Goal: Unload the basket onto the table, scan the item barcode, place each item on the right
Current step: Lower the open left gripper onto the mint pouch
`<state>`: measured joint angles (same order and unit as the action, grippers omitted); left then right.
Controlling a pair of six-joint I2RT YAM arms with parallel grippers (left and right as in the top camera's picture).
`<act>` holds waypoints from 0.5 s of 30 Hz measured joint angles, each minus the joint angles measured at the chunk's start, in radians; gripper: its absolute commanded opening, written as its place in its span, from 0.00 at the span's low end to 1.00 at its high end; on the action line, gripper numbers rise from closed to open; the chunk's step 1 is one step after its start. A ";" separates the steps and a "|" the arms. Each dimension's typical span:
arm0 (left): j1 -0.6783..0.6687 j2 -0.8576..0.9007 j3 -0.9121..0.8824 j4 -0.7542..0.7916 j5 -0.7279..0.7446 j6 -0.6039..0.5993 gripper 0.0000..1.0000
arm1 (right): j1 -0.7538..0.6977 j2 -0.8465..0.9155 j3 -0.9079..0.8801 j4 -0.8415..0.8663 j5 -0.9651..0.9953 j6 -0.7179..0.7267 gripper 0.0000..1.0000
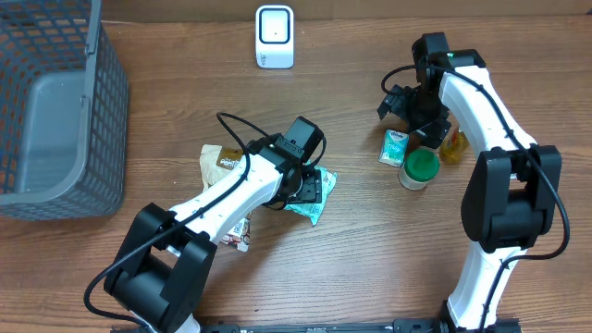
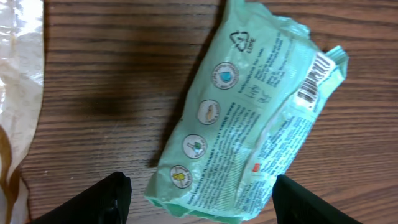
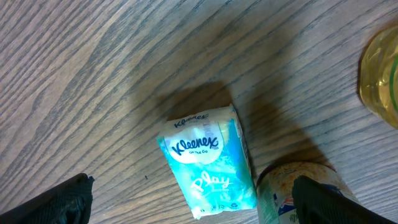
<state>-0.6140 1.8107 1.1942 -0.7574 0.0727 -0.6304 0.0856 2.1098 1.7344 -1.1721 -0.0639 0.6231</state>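
The left gripper hangs with fingers spread either side of the green packet, which lies flat on the table, barcode up. Farther out, the right gripper gapes wide over a Kleenex pack. Beyond stands the white scanner.

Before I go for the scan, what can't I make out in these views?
Pack: overhead, left arm covers most of it.
Barcode: left wrist, on the curved side, digits too small.
Kleenex: no barcode shows in any view.
Can: right wrist, cut off by bottom edge.
Bottle: right wrist, blurred, cut off by right edge.
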 measured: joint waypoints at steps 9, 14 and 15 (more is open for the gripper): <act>0.000 0.000 -0.011 0.000 -0.011 0.000 0.76 | 0.000 0.000 0.000 0.001 0.000 0.000 1.00; 0.000 0.000 -0.015 0.014 -0.011 0.000 0.76 | 0.000 0.000 0.000 0.001 0.000 0.001 1.00; 0.000 0.000 -0.018 0.018 -0.011 0.000 0.76 | 0.000 0.000 0.000 0.000 0.000 0.001 1.00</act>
<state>-0.6140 1.8107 1.1763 -0.7395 0.0620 -0.6304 0.0856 2.1098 1.7344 -1.1717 -0.0639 0.6239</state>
